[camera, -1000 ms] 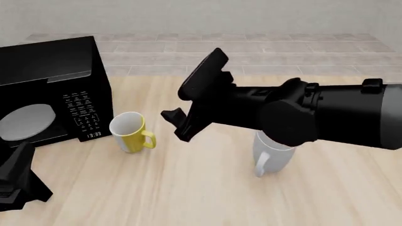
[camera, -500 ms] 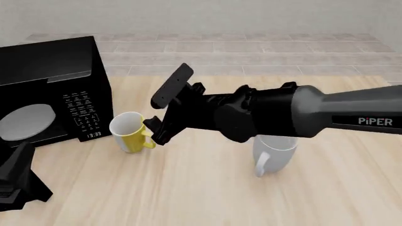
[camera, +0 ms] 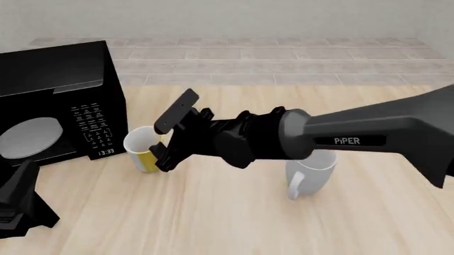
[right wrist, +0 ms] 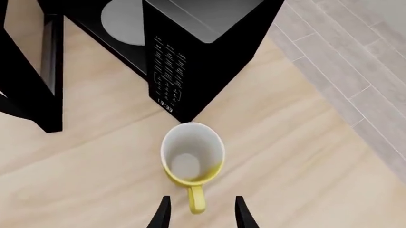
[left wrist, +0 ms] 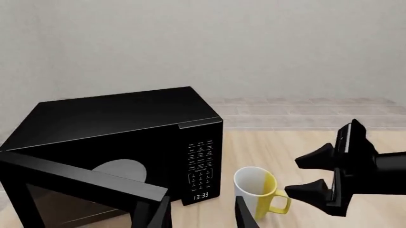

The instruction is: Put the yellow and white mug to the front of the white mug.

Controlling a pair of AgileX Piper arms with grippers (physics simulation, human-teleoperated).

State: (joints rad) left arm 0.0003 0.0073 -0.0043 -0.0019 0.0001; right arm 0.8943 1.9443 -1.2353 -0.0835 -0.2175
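Observation:
The yellow and white mug (camera: 140,152) stands upright on the wooden table just right of the microwave, its handle towards the right arm. The left wrist view shows this mug (left wrist: 252,190) too, and the right wrist view looks down into the mug (right wrist: 190,159). My right gripper (camera: 161,146) is open, low over the table, with its fingers on either side of the mug's handle (right wrist: 197,202) and apart from it. That gripper (left wrist: 305,175) shows from the side in the left wrist view. The white mug (camera: 311,175) stands further right, its top hidden by the right arm. My left gripper (left wrist: 203,216) is open and holds nothing.
A black microwave (camera: 67,101) stands at the left with its door (left wrist: 70,183) swung open and a round plate inside. My left gripper (camera: 21,204) rests low at the front left corner. Bare wood lies in front of both mugs.
My right gripper has swung left and down from above the table's middle to the yellow and white mug, and its fingers now straddle the handle. Both mugs and the left arm stayed still.

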